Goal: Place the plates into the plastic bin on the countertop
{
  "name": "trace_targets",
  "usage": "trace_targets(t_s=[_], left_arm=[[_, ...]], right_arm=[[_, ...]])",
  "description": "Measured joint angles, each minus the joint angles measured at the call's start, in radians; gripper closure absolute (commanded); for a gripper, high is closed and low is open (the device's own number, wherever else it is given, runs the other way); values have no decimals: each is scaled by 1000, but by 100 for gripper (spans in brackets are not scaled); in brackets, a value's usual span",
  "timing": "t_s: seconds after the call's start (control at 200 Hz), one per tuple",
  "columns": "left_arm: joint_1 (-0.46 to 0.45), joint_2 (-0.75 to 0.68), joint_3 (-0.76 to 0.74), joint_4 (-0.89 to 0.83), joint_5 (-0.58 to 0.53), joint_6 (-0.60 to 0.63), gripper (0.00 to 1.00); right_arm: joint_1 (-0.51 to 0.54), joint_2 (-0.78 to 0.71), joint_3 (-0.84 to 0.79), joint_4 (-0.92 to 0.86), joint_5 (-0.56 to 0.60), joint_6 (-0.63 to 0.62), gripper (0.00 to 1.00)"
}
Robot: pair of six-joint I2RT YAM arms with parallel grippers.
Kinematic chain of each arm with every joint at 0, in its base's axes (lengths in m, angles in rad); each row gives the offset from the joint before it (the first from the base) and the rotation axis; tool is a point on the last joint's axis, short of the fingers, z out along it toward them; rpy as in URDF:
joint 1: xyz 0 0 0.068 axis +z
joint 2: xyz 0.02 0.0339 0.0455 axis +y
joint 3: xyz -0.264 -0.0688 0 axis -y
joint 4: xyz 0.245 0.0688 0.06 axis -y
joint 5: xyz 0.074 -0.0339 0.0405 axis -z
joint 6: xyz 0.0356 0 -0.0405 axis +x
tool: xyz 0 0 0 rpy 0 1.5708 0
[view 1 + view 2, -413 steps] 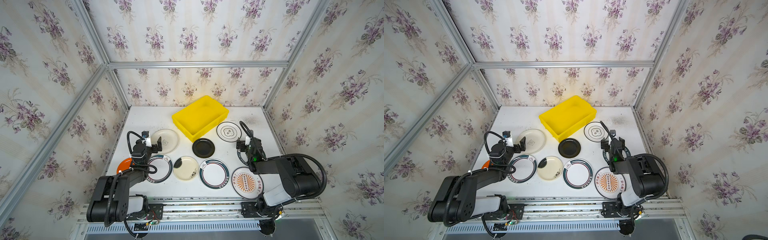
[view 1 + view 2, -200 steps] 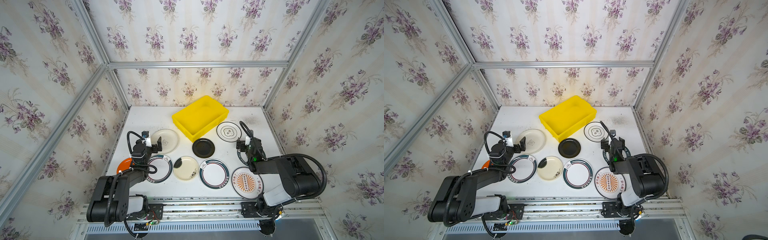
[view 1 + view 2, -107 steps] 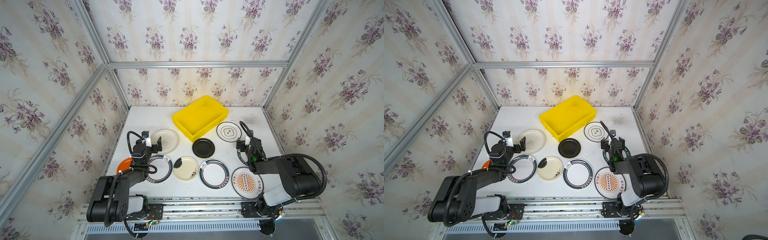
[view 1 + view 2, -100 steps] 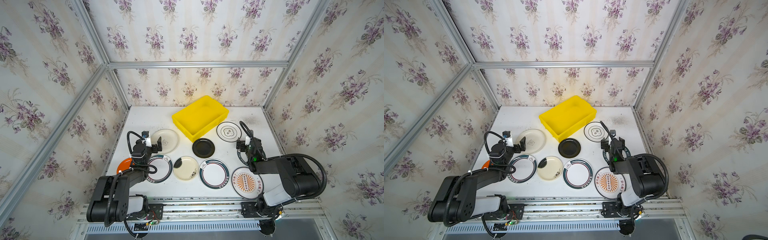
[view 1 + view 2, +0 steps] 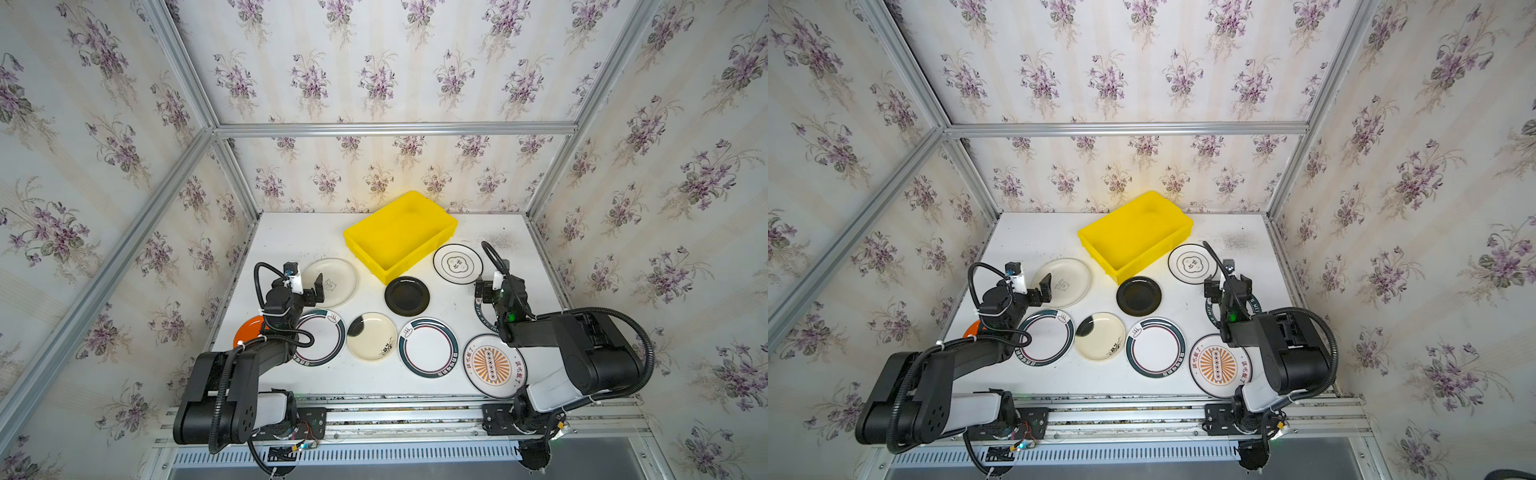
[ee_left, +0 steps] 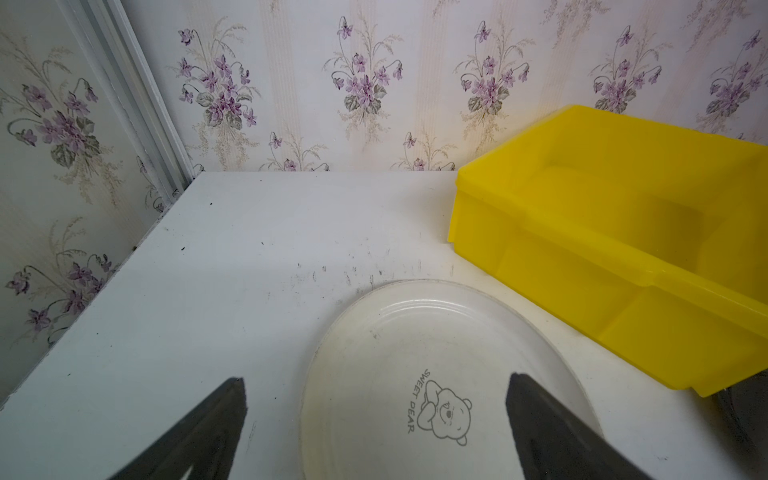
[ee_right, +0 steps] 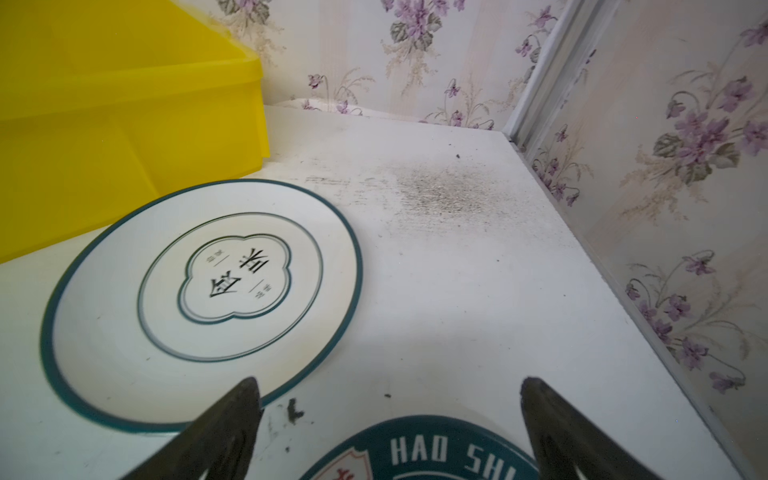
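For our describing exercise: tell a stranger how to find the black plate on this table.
Find the yellow bin at the back of the white countertop. The black plate lies just in front of its near corner. It alone is glossy and dark all over; its neighbours are white or cream.

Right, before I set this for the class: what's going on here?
The job is loading the plates into the yellow bin, not yet begun: the bin holds nothing and every plate lies on the table. Both grippers are open and empty. The left gripper hangs over the cream plate's rim, the right gripper over a green plate beside the emblem plate.
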State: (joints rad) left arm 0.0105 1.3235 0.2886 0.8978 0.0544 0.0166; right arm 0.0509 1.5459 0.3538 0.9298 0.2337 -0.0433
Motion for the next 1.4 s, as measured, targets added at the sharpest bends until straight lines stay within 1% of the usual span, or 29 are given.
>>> trace_targets(t_s=[0.06,0.175,0.37,0.425,0.485,0.58,0.65,0.725,0.85,0.935,1.039,1.129,1.199,1.269,1.339,1.399], left_arm=[[0,0,0,0,0,0,0],[0,0,0,0,0,0,0],[-2,0,0,0,-1,0,0],[-11,-2,3,-6,-16,0,0],[-29,-24,26,-55,-38,1,0],[-43,-74,117,-188,-72,-4,0],[-43,-62,203,-281,-106,-34,0],[-43,-37,264,-376,-109,-48,0],[-64,-57,285,-500,-126,-82,0],[-102,-145,259,-546,-173,-99,0],[-152,-245,223,-557,-224,-128,0],[-201,-307,199,-584,-273,-158,0],[-258,-350,185,-600,-301,-180,0],[-343,-384,172,-622,-332,-190,0],[-429,-408,165,-655,-362,-195,0],[-477,-425,163,-686,-378,-204,0]], right_arm=[[-20,-3,-9,9,-14,18,0],[-22,-3,-8,3,-53,25,0],[-24,-3,-8,2,-54,29,0],[-23,-10,-8,-5,-57,33,0],[-22,-39,-8,-24,-56,36,0],[-23,-147,22,-136,-38,47,0],[-25,-224,65,-205,-22,51,0],[-24,-287,85,-266,-7,55,0],[-23,-391,126,-469,18,121,0],[-23,-468,163,-631,26,188,0],[-24,-565,193,-847,39,275,0],[-42,-612,224,-1041,43,341,0],[-64,-616,266,-1191,39,388,0],[-83,-617,295,-1311,23,422,0],[-93,-624,313,-1417,-25,442,0],[-95,-642,314,-1491,-69,457,0]])
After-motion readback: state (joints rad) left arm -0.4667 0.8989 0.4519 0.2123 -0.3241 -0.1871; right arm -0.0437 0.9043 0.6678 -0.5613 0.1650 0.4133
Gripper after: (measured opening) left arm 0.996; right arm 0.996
